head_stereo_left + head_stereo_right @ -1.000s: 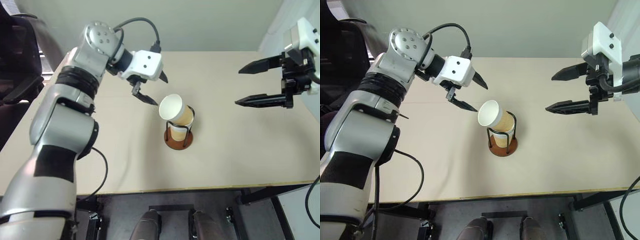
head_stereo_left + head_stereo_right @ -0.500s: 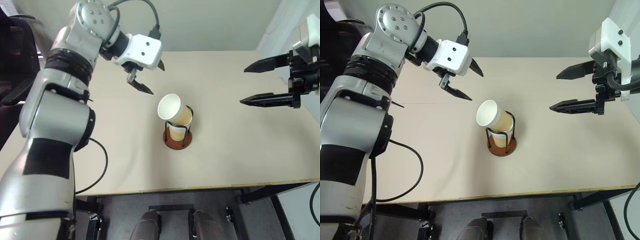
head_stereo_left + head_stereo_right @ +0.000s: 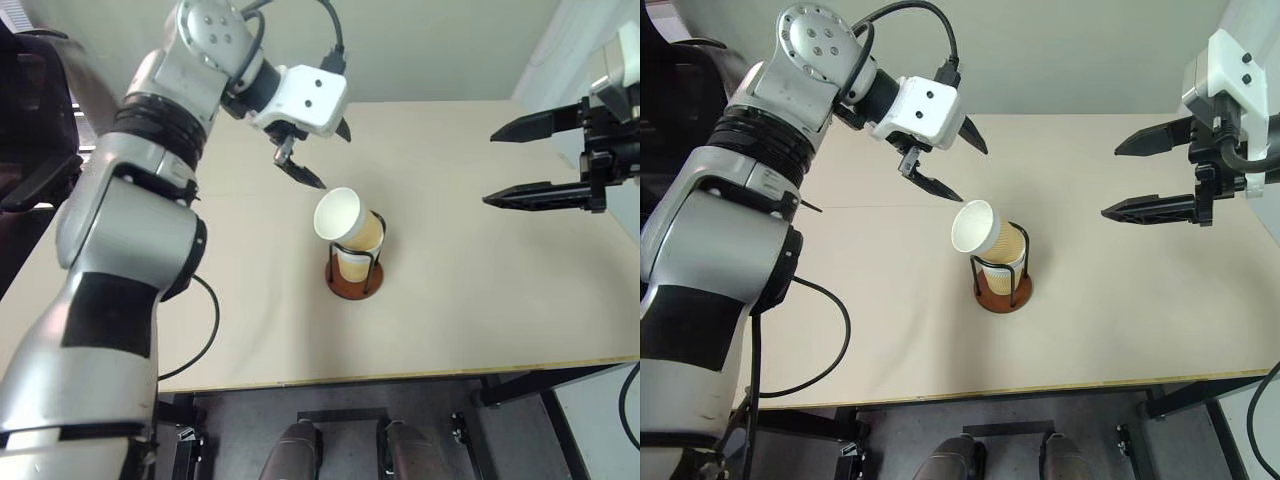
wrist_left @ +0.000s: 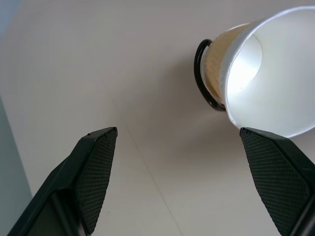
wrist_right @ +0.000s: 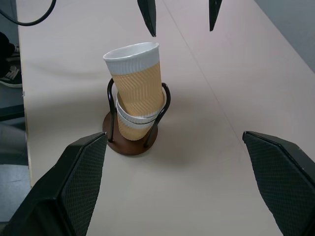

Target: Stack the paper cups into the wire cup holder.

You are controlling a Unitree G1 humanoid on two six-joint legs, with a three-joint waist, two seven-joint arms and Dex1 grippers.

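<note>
The wire cup holder (image 3: 356, 272) stands near the middle of the tabletop (image 3: 480, 300), its reddish-brown disc base flat on the surface. The paper cups (image 5: 138, 93) sit nested inside it, but the top cup (image 3: 347, 220) is not seated straight: its long axis leans, with the white mouth tipped toward the robot's left and up, resting against the black wire loops. At least two lower rims show beneath it in the right wrist view.

The left hand (image 3: 315, 160) hovers just above and beside the tilted rim, on the side the mouth leans to, its fingers spread and holding nothing. The cup lies below it and slightly toward the robot's right. The right hand (image 3: 530, 160) hangs well apart over the right side of the tabletop, likewise spread wide and empty.

The left hand is clearly the nearer one. Judging by the lean, the stack probably needs a nudge or press on the upper rim to bring the top cup upright and down. Nothing else lies on the tabletop to obstruct; only the wire loops crowd the cup.
</note>
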